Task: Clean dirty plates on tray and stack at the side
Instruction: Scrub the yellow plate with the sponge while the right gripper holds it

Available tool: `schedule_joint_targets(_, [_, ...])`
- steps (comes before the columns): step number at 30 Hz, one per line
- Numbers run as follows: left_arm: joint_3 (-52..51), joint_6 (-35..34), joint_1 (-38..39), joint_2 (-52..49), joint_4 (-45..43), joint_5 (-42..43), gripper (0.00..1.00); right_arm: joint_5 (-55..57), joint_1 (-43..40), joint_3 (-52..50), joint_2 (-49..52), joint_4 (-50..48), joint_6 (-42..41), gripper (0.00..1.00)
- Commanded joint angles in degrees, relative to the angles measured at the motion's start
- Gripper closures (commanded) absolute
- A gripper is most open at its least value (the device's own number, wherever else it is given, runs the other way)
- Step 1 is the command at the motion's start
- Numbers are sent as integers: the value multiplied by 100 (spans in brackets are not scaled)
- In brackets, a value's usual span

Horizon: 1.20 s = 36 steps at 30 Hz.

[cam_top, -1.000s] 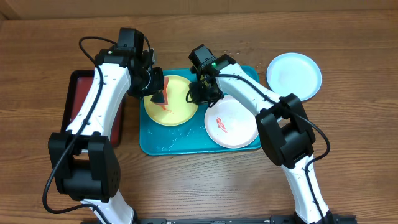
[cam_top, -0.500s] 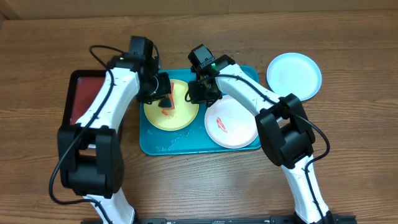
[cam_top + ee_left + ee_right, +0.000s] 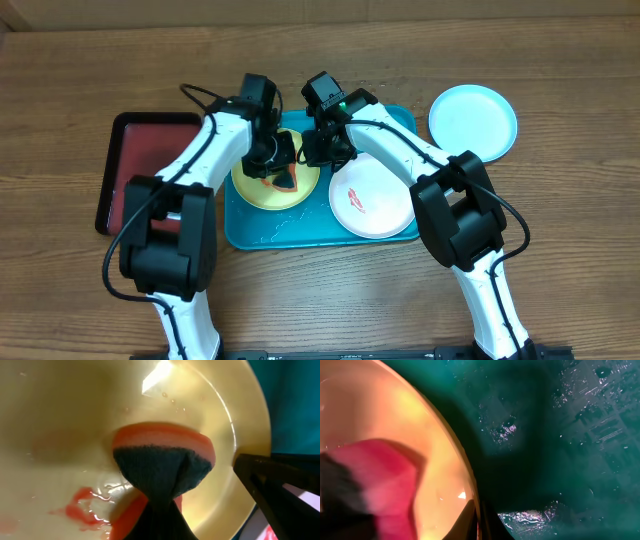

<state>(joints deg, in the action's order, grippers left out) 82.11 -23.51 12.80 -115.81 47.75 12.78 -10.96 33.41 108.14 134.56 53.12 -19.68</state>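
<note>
The yellow-green plate (image 3: 252, 190) lies on the tray (image 3: 300, 230). The left wrist and overhead views show the wet red smear (image 3: 80, 506) beside the sponge (image 3: 162, 462), which is pinched by the left gripper (image 3: 279, 163). Since a second ago the sponge has been carried rightward. The plate's right rim is clamped by the right gripper (image 3: 319, 152), both arms being bent inward.

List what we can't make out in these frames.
1. Right tool: whether it clamps the yellow-green plate at its rim. Overhead, its own wrist covers the fingers; the right wrist view is too close and blurred.
2. Red smear: full extent. Overhead, the arms and sponge cover part of it; the left wrist view shows only part of the plate.
3. Dark red tray: right edge, under the left arm overhead.
</note>
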Motion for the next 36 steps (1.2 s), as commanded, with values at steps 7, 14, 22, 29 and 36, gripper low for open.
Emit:
schedule_joint_targets(7, [-26,-98,50,-520,442,-1451,96,186,28,-107,155,-22,-33,95])
schedule_joint_targets(14, [184,-101,-83,-525,861,-2616,96,188,28,-107,155,17,-31,95])
schedule_joint_targets(22, [964,-98,-125,-525,1204,-2706,96,188,28,-107,155,15,-31,95])
schedule_joint_targets(29, [949,-98,-109,-544,828,-1106,96,188,28,-107,155,15,-31,95])
schedule_joint_targets(36, [407,-96,61,-562,299,-225,96,188,28,-107,155,-9,-31,95])
